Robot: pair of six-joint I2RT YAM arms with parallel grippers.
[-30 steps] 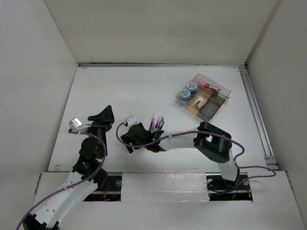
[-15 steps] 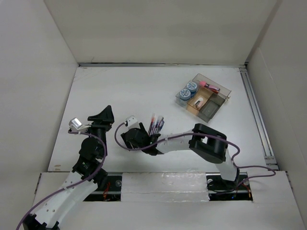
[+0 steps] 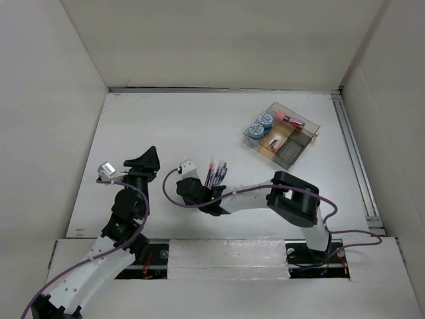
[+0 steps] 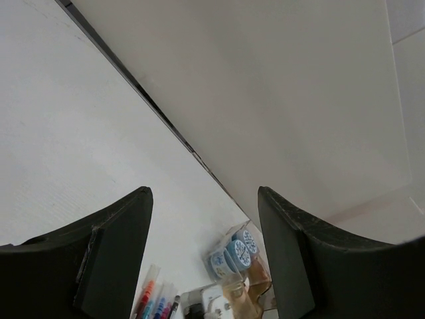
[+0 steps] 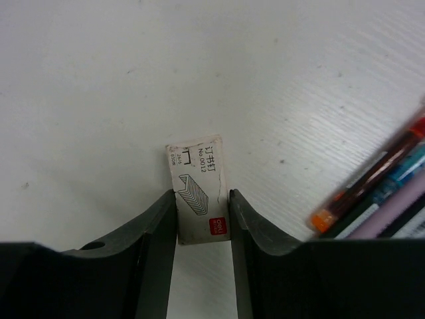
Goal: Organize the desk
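The desk (image 3: 166, 126) is a flat white tabletop walled by pale panels (image 3: 219, 40).

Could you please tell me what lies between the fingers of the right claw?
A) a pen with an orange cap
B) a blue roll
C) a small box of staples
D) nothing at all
C: in the right wrist view, a small white staple box lies flat between the fingers of the right claw, with the pens off to one side.
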